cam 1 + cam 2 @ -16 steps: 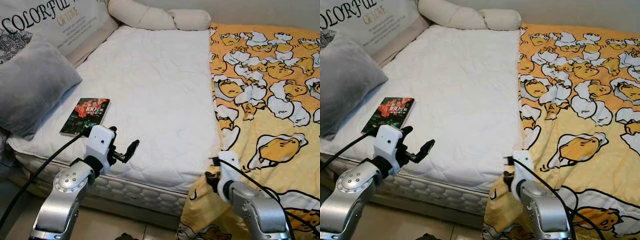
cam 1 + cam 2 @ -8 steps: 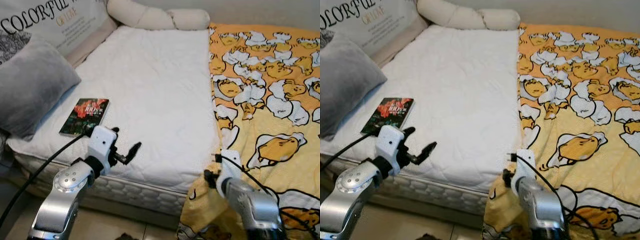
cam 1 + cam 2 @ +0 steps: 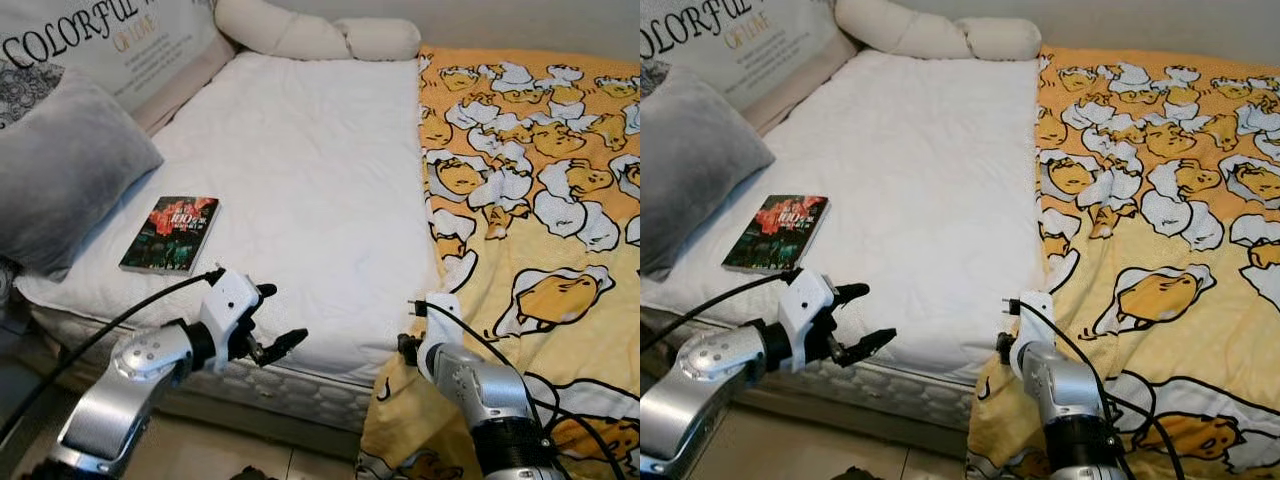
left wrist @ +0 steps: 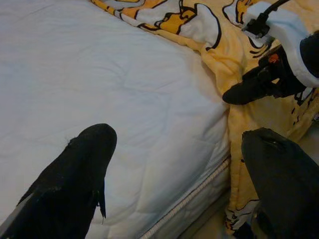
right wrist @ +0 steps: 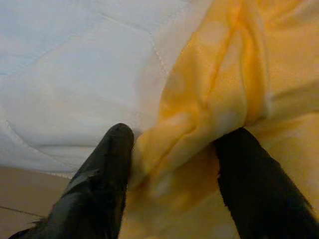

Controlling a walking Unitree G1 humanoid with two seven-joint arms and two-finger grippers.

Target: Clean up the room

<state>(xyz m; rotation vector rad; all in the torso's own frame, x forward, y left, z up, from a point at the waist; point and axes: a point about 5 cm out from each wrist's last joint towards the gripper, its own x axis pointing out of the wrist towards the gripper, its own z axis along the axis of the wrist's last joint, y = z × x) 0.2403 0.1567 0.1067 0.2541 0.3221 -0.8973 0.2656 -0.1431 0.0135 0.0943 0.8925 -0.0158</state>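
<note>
A yellow blanket with cartoon prints covers the right side of the bed and hangs over its front edge. My right gripper is at the blanket's left front corner, beside the mattress edge. In the right wrist view its fingers are open on either side of a bunched fold of the blanket. My left gripper hovers open and holds nothing at the front edge of the white mattress. A dark book with a red cover picture lies flat on the mattress at the left.
A grey pillow lies at the bed's left, in front of a printed cushion. A cream bolster lies along the far end. Beige floor runs below the mattress's front edge.
My left gripper has swung right and lower along the mattress's front edge, away from the book. The right gripper has crept slightly down toward the mattress corner with the blanket.
</note>
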